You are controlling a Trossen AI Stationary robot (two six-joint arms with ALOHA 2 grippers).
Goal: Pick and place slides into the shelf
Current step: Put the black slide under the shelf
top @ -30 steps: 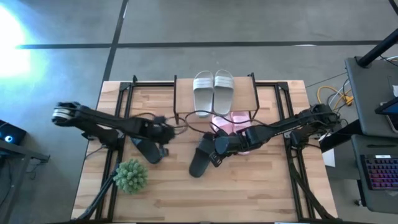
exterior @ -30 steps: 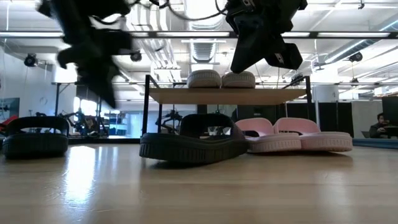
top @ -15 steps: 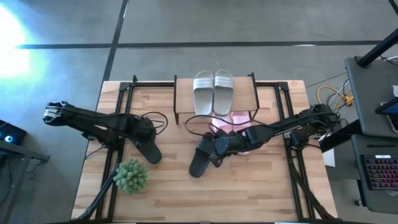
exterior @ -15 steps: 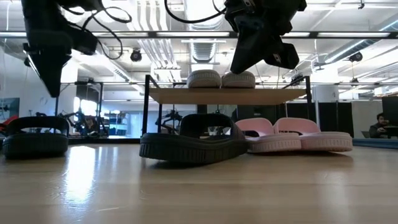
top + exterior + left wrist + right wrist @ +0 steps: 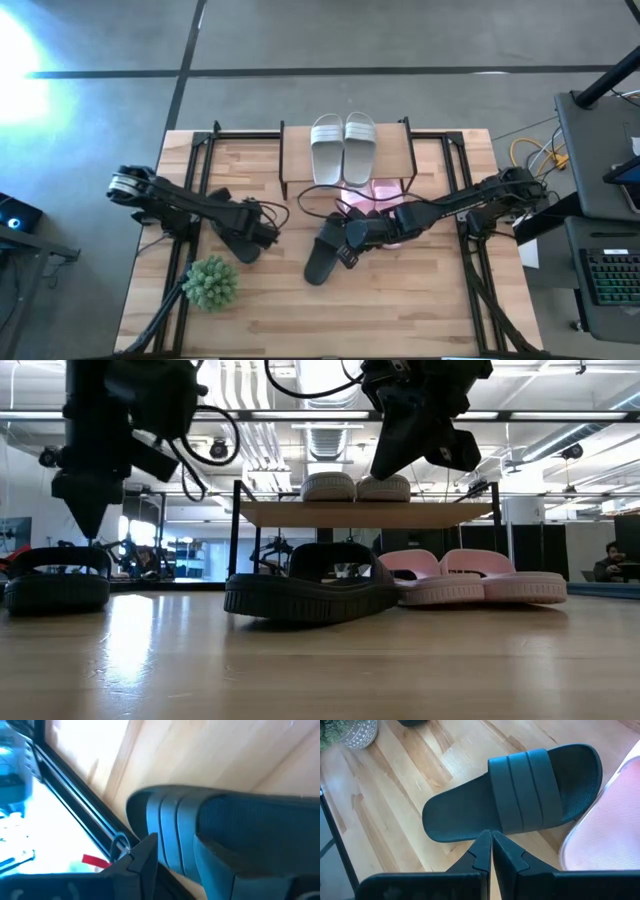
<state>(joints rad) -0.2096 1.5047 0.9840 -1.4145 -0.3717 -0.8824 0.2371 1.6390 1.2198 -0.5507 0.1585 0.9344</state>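
One black slide [image 5: 232, 240] lies sole-down on the table's left half. My left gripper [image 5: 268, 232] hangs just above it [image 5: 55, 578], tipped steeply down and open; one finger [image 5: 142, 862] stands beside the ribbed strap [image 5: 175, 835]. A second black slide [image 5: 322, 255] lies near the middle, under my shut right gripper [image 5: 348, 243], which hovers clear of it [image 5: 515, 805]. Two light grey-white slides [image 5: 343, 145] rest on top of the shelf [image 5: 365, 513]. Two pale pink slides [image 5: 470, 580] lie on the table under it.
A green spiky plant ball [image 5: 210, 282] in a pot sits near the table's front left. Black cables loop over the table between the arms. The shelf's thin black legs [image 5: 236, 535] stand at the far middle. Bare wood lies along the near edge.
My left gripper pulled back toward the table's left edge, then came back toward the right over the left black slide, tipping to point more steeply down. My right gripper and all the slides have kept still.
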